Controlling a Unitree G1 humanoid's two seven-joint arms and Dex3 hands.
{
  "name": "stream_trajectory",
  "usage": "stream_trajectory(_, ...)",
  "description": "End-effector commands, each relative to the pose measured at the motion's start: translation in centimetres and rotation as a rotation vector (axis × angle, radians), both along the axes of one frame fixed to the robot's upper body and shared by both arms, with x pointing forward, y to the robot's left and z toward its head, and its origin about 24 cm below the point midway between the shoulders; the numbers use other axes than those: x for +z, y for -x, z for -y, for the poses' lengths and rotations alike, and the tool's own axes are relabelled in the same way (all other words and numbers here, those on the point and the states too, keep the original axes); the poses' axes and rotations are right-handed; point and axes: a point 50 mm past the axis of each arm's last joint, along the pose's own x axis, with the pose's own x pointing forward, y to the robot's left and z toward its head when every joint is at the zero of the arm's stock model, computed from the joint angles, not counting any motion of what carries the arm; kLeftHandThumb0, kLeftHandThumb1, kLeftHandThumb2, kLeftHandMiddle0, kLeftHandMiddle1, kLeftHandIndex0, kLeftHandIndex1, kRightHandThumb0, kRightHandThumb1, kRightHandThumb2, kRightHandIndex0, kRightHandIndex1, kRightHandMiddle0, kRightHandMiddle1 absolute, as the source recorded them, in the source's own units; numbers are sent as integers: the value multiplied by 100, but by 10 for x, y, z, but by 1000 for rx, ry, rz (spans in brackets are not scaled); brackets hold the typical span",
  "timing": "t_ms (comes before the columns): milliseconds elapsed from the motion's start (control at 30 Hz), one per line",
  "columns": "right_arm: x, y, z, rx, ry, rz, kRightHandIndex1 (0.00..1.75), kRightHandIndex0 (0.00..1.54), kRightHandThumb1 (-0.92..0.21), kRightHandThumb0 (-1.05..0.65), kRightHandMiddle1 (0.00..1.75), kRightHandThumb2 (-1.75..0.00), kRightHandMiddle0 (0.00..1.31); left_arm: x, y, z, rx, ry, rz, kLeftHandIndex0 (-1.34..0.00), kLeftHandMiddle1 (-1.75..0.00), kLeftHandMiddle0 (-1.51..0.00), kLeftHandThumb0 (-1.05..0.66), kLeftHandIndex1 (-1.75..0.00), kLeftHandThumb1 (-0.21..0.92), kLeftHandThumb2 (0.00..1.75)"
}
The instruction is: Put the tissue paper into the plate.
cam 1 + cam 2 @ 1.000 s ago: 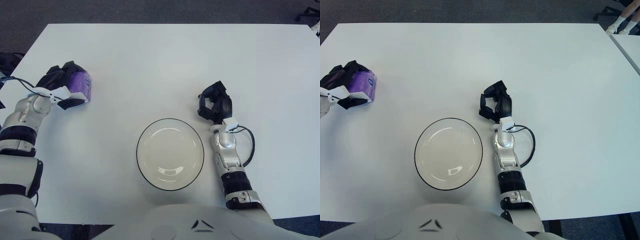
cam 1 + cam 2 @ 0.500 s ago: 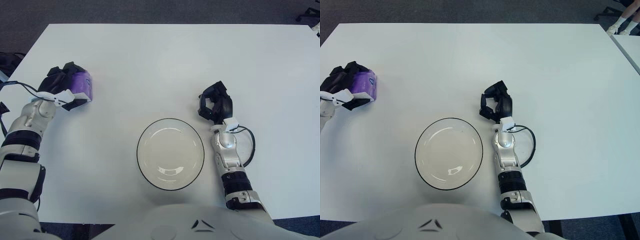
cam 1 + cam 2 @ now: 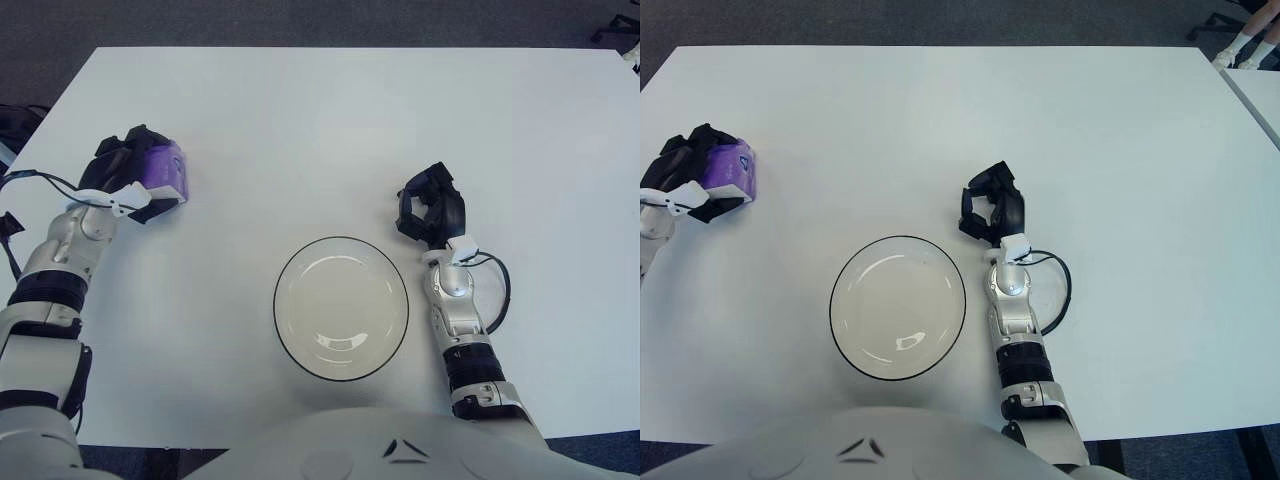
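Note:
A purple pack of tissue paper [image 3: 163, 172] sits at the left side of the white table, with the black fingers of my left hand [image 3: 130, 178] wrapped around it. A white plate with a dark rim [image 3: 341, 247] lies in the near middle of the table, well to the right of the pack. My right hand [image 3: 430, 207] shows just right of the plate, its fingers curled and holding nothing.
The white table [image 3: 330, 120] stretches wide behind the plate and hands. A black cable [image 3: 497, 290] loops beside my right wrist. Dark carpet lies beyond the table edges, and a chair base [image 3: 1230, 30] shows at the far right corner.
My left forearm has shifted slightly toward me and to the right, with the hand still on the tissue pack. The right hand and the plate have not moved.

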Motion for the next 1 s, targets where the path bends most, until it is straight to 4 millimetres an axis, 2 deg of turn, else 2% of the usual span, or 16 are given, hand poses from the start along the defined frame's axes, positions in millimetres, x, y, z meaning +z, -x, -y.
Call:
stream_trajectory(0,-36,19,12,-34,24,-148,156,83,-50,-42,175,-110,47,-24,13,6,-39,37,-117,-72,-175,-130,-52,-175,18,149)
stream_trajectory(333,-37,19,12,-34,24,-150,158,82,-51,-42,175,-108,46,15,26,10,-75,104,3,-72,-175,-131,-52,-175,17,149)
stream_trajectory(533,-37,18,11,-42,31,-154,155,81,-51,-42,175,-108,46,37,34,26,-89,137,140,-72,-175,-133,-52,-175,18,149)
stream_trajectory(700,-36,18,11,-44,33,-153,154,81,-51,-42,175,-108,46,47,39,37,-90,184,247,-70,-175,-135,-51,-175,20,146)
stream_trajectory(967,-37,18,10,-47,34,-156,155,81,-51,-42,175,-109,46,55,46,40,-48,254,493,-66,-175,-135,-49,-175,25,139)
